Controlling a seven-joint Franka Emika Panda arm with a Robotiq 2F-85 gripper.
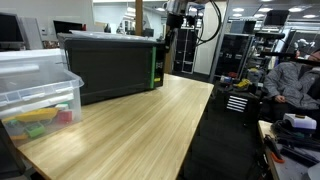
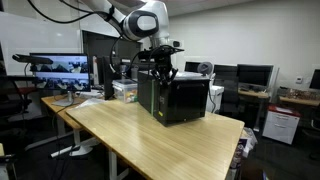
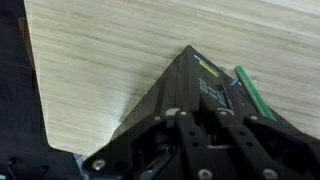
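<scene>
Gripper (image 2: 160,66) at the top corner of black box (image 1: 110,65), far end of wooden table (image 1: 140,125).
Nearest, a clear plastic bin (image 1: 40,88) of coloured bits sits at the table's edge; a seated person (image 1: 295,80) is off to the side. Arm (image 2: 148,18) arches over, wrist pointing down. Fingers are dark against the dark box, possibly touching it; clenched or released, cannot tell.
</scene>
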